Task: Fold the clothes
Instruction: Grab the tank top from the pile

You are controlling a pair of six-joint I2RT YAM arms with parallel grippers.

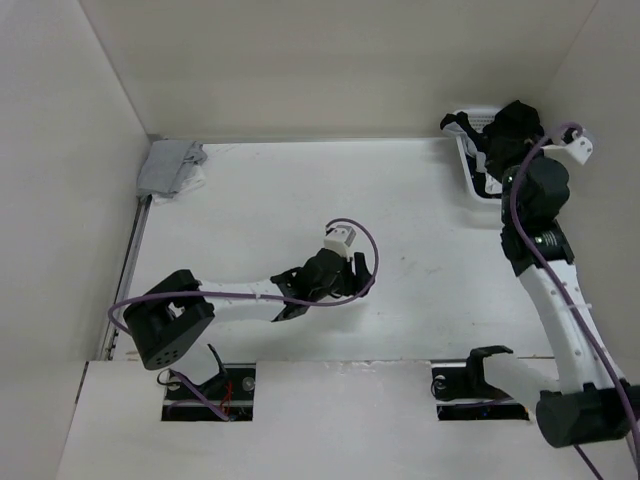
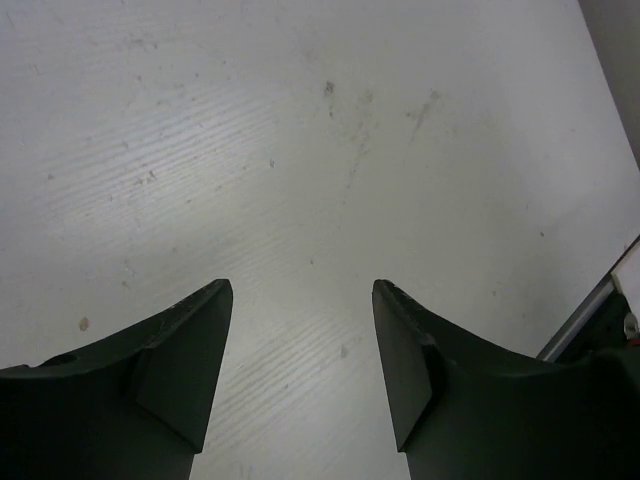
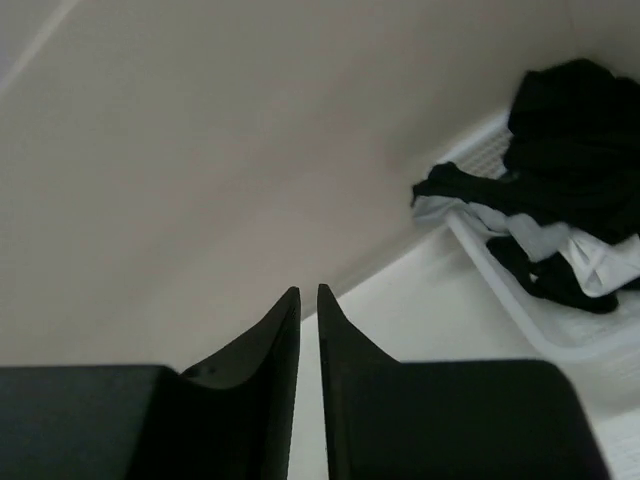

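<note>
Where cream walls box in the white table (image 1: 420, 200), the black shirt (image 1: 453, 124) lies bunched in the white basket (image 1: 466, 165) at the far right corner, and its long axis cannot be told. The left wrist view shows the left gripper (image 2: 302, 290) spread over scuffed tabletop. The right wrist view shows the right gripper (image 3: 308, 290) nearly pressed together, empty, facing the wall beside the basket.

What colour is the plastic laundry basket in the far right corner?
White. The basket shows best in the right wrist view, with dark and pale clothes in it.
</note>
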